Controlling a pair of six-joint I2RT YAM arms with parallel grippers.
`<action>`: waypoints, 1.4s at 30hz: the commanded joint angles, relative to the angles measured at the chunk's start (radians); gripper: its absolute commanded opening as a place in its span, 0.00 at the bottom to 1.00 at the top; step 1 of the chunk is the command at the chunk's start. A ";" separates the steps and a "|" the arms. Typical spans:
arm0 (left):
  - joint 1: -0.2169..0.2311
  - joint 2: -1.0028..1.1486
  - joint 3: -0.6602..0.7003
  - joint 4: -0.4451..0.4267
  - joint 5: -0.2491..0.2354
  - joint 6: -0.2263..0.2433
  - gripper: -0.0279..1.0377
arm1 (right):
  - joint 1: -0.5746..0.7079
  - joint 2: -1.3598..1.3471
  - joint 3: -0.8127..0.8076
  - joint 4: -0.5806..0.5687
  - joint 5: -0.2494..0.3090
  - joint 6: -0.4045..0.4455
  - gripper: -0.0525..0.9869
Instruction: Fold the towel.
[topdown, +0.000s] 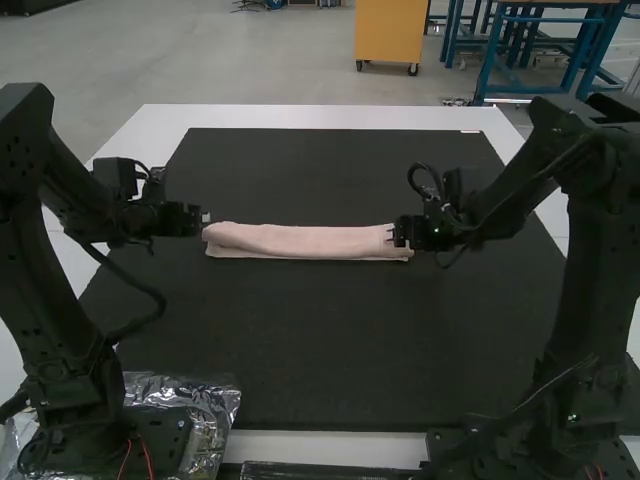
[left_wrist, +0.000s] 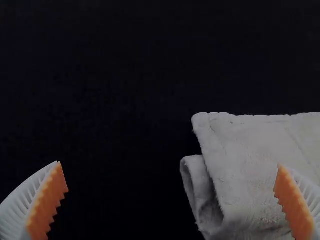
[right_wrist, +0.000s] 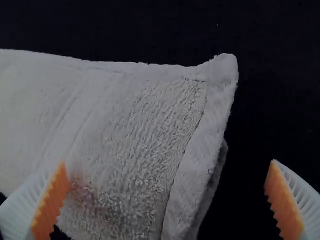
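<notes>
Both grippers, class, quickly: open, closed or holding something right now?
Left gripper: open, holding nothing, at one end of the towel.
Right gripper: open, holding nothing, at the other end.

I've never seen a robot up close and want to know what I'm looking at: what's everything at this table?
Towel: 1, pink, folded to a narrow strip on the mat
Mat: 1, black, on the table
Table: 1, white, beneath the mat
Crinkled wrap: 1, silvery, by the left arm's base
Left arm: 1, black, left side
Right arm: 1, black, right side
Left gripper: 1, white and orange, towel's left end
Right gripper: 1, white and orange, towel's right end
</notes>
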 joint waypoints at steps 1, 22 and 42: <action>0.008 0.011 -0.006 0.021 0.027 -0.016 0.94 | 0.019 0.020 0.021 0.025 0.010 0.008 0.92; 0.008 0.005 0.011 0.047 0.018 -0.033 0.94 | -0.079 -0.039 -0.012 -0.041 -0.087 -0.045 0.03; 0.002 0.001 0.040 0.102 -0.089 0.026 0.94 | 0.024 -0.158 0.120 -0.184 -0.073 -0.015 0.03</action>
